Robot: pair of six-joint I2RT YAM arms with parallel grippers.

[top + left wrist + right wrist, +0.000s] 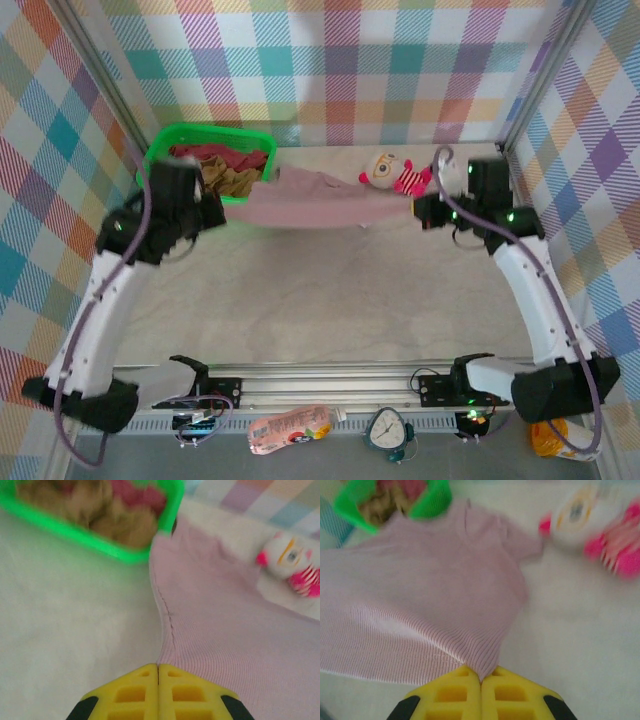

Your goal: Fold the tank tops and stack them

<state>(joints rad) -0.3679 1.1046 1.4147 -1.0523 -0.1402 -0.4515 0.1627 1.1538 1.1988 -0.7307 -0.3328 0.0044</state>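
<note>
The mauve-pink tank top (pixel 235 630) is pinched by the clenched left claw (pixel 158 667) and the clenched right claw (pixel 481 672). Beyond both, the green basket (pixel 125 555) and plush toy (pixel 600 525) are blurred.

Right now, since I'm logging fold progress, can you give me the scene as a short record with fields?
left hand: shut on one edge of the pink tank top
right hand: shut on its opposite edge
pink tank top: stretched between both hands, unfolded
green basket: far left, holds tan top and maroon top
plush toy: on the table near the right hand
</note>
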